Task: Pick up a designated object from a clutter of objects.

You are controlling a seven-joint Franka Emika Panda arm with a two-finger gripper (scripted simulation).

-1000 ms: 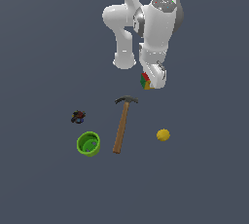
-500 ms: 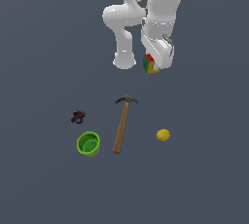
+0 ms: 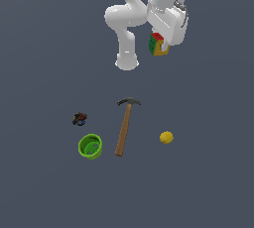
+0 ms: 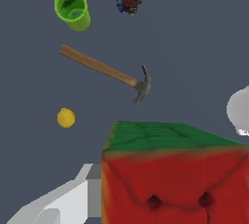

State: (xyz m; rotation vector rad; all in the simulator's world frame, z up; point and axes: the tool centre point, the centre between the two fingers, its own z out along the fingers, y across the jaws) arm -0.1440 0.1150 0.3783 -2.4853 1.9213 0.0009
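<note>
One cube (image 3: 157, 44) clamped in the gripper (image 3: 159, 48), lifted clear; hammer (image 3: 125, 125), green cup (image 3: 90, 146), yellow ball (image 3: 166, 137) and small dark object (image 3: 80, 119) lie well below it; best to hold squeeze steady, avoid jerks

The white arm (image 3: 130, 16) is seen raised high above the floor, bent at its elbow, with the wrist pointed downward and the gripper (image 3: 159, 46) clamped on the cube (image 3: 157, 44), one pale finger (image 4: 58, 203) being visible beside it.
</note>
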